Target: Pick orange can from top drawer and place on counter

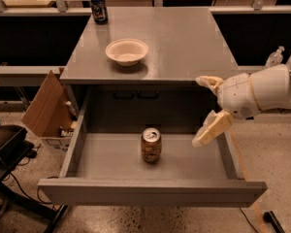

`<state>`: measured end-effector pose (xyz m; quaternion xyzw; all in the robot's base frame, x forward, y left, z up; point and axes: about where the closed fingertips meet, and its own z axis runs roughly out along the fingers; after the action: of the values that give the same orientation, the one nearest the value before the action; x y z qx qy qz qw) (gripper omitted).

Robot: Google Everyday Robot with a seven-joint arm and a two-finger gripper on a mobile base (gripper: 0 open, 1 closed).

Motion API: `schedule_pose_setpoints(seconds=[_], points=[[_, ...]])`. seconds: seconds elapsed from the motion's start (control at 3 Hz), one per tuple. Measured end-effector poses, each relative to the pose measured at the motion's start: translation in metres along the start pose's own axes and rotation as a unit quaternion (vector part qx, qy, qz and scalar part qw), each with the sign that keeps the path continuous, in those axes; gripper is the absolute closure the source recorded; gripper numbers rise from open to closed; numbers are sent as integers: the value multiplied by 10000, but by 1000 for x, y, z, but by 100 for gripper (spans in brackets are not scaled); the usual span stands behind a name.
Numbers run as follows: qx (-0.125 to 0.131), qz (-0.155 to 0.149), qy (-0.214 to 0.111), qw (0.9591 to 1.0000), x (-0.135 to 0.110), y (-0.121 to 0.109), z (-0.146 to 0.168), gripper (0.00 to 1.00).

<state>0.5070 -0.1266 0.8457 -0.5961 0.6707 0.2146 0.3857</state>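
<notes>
So the top drawer (150, 192) is pulled all the way out, and the orange can (151, 145) stands upright on the drawer floor, roughly in the middle and a bit toward the front; nothing is touching it. The gripper (199, 110) comes in from the right side, hanging over the right part of the drawer, near the right wall and just below the front edge of the counter (184, 42); its two pale fingers (213, 128) are spread wide, one up by the counter's edge and one angled down into the drawer, with nothing between them. It's clearly apart from the can, off to the can's right and higher up. The white arm (266, 91) behind it stretches off to the right edge of the view. Up on the counter there's a white bowl (127, 51) left of centre, and a dark blue can (99, 7) stands at the back left corner; a cardboard box (46, 108) leans on the floor just left of the cabinet.
</notes>
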Motion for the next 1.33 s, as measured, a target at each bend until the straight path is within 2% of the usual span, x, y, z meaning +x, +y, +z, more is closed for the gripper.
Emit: schedule_pose_setpoints(seconds=[0.33, 0.67, 1.33], points=[[2, 0, 7, 10000, 0, 0, 0, 0], [-66, 51, -144, 9999, 11, 2, 22, 0], [-193, 189, -525, 9983, 47, -3, 99, 0]])
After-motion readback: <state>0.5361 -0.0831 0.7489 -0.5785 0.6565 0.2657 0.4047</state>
